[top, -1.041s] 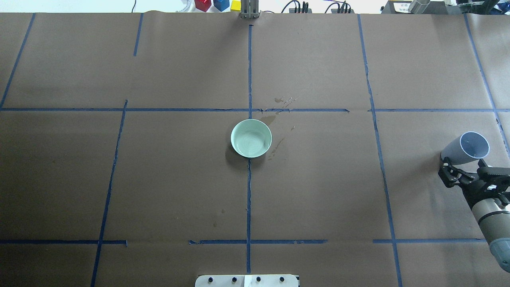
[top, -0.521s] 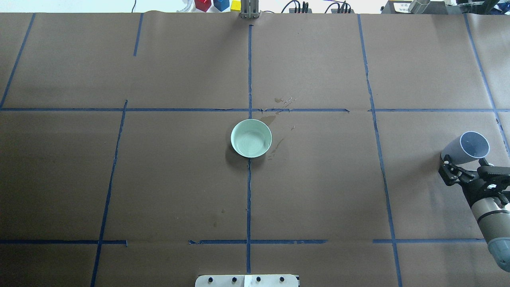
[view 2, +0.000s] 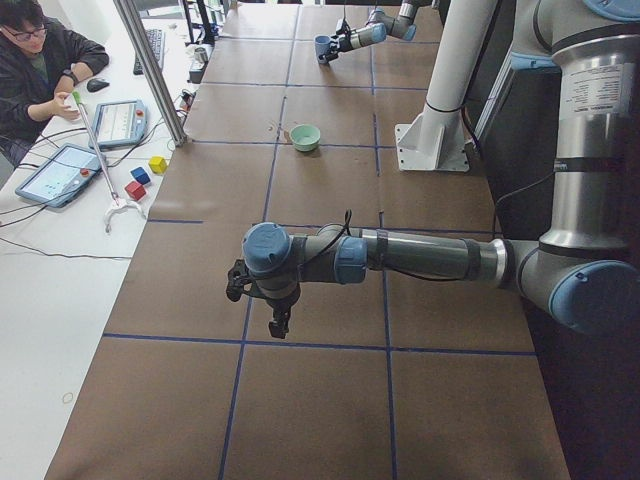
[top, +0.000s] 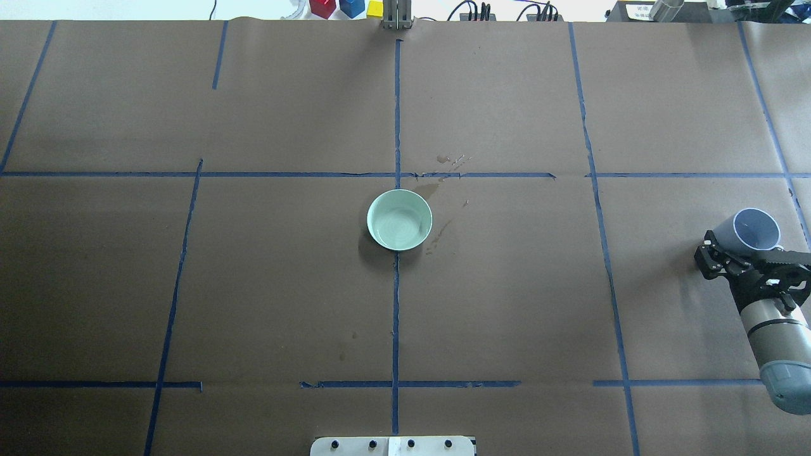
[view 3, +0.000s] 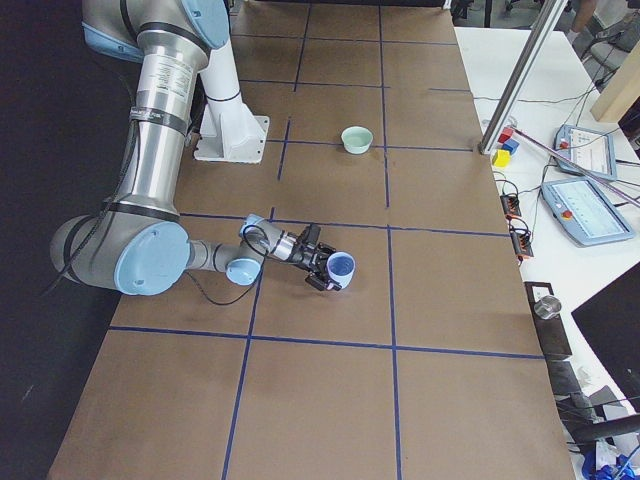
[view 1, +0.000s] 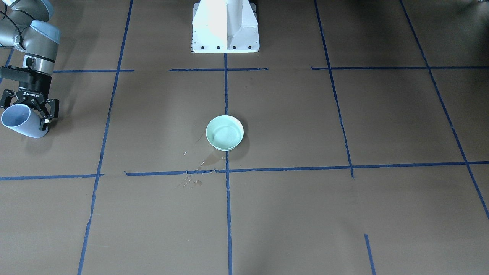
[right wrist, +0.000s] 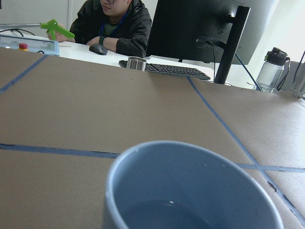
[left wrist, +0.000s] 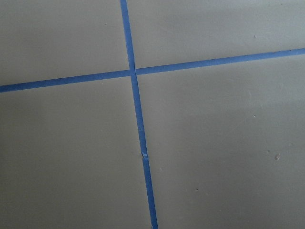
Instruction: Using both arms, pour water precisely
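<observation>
Right gripper [top: 738, 256] is open around a blue-grey cup [top: 753, 229], far out at my right end of the table [top: 507, 304], well apart from the pale green bowl [top: 400, 220] at the centre. Cup stands upright on the table between the open fingers, mouth up. Wrist view shows a little water [right wrist: 167, 212] low in the cup; the bowl carries a faint sheen too. Wet splashes [view 1: 198, 168] mark the paper just beside the bowl. Left gripper [view 2: 265, 300] shows only in the side view, hanging well above bare paper, nothing visibly in it; I cannot tell whether its fingers are parted or closed. My read: the cup is light, thin plastic, likely slick when wet, so a mid-wall grip with moderate squeeze suits it; too hard and the wall may flex. The liquid will slosh, so any tilt should be slow. Bowl looks rigid, possibly ceramic, and could slide if nudged.
</observation>
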Controlling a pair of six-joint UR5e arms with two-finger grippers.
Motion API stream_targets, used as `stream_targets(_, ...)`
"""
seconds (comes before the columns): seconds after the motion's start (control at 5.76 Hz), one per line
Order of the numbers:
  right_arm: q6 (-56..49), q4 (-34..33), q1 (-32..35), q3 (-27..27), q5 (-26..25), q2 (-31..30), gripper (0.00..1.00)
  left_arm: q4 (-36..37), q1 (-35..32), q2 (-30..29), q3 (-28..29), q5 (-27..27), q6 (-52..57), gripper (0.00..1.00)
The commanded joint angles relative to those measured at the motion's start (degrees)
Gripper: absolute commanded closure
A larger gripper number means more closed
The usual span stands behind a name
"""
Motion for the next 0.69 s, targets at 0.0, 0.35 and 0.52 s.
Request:
stream_targets(0.0, -0.89, 0.00, 0.81, -0.41, -0.86, 0.50, 0.00, 0.00, 0.00, -0.01, 0.02, 0.00, -0.08, 0.00)
stream_targets(0.35, -0.89, 0.00, 0.81, -3.66, -3.41, 3.65, 0.64, 0.00, 0.00, -0.01, 0.10, 0.00, -0.08, 0.00)
stream_targets(0.52, -0.98, 0.00, 0.90, -3.67, -4.72, 3.66, 0.92, 0.00, 0.00, -0.01, 0.10, 0.00, -0.08, 0.00)
